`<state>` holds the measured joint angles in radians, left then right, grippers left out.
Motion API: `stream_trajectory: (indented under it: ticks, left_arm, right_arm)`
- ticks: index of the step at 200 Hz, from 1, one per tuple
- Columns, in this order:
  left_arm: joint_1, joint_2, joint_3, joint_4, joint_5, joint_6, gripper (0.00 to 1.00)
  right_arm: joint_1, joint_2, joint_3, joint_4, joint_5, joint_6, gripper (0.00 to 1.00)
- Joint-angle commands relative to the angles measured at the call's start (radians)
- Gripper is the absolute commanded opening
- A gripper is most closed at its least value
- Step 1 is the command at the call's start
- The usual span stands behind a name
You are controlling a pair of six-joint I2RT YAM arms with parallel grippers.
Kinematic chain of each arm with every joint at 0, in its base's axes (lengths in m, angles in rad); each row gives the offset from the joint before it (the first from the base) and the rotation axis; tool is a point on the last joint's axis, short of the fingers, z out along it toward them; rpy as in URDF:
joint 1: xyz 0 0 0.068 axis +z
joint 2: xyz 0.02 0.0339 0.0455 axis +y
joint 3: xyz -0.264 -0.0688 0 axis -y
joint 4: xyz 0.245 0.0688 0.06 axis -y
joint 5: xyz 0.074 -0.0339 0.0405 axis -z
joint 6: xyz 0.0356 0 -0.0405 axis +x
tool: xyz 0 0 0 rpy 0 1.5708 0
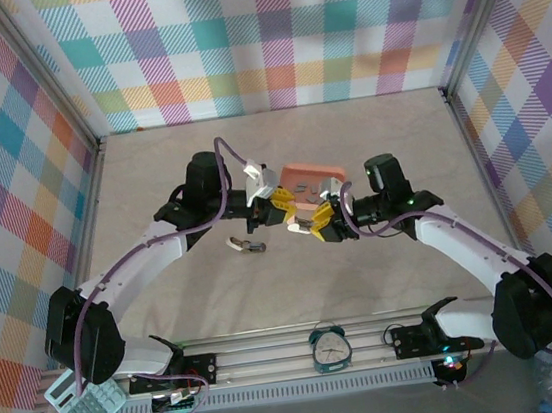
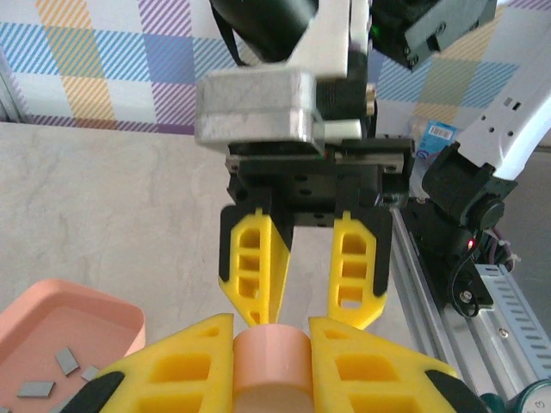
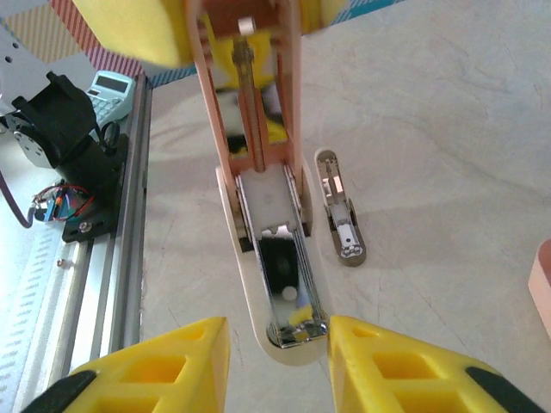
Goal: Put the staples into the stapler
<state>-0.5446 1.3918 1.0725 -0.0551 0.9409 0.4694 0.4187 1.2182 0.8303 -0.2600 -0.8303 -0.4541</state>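
Note:
My left gripper (image 2: 271,323) is shut on the front end of the stapler's pink top, holding it above the table. In the right wrist view the stapler (image 3: 288,284) is hinged open: pink top raised, cream base and shiny metal magazine exposed. My right gripper (image 3: 277,323) is open, its yellow fingers either side of the stapler's front tip, with a gap on the left. From the left wrist that right gripper (image 2: 301,315) faces mine. Grey staples (image 2: 65,361) lie in the pink tray (image 2: 77,303). From above, the two grippers (image 1: 278,202) (image 1: 317,227) meet beside the tray (image 1: 314,172).
A second small stapler (image 3: 340,215) lies flat on the table just right of the held one; from above that stapler (image 1: 246,243) sits left of the grippers. A clock (image 1: 329,347) and a calculator (image 1: 87,406) sit by the near rail (image 1: 274,352).

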Motion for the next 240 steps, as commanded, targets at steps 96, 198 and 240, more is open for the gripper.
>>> stream_trajectory:
  ticks: [96,198,240]
  left_arm:
    - [0.008,-0.022,0.004,0.095,0.019,-0.019,0.0]
    - [-0.007,-0.007,-0.072,0.436,-0.032,-0.242,0.0]
    - [-0.009,-0.008,-0.077,0.412,-0.041,-0.218,0.0]
  right_arm:
    - [0.023,0.071,0.144,-0.095,-0.119,-0.08,0.4]
    - [0.049,0.121,0.072,0.073,-0.16,0.031,0.23]
    - [0.034,0.055,0.045,0.062,-0.112,0.003,0.31]
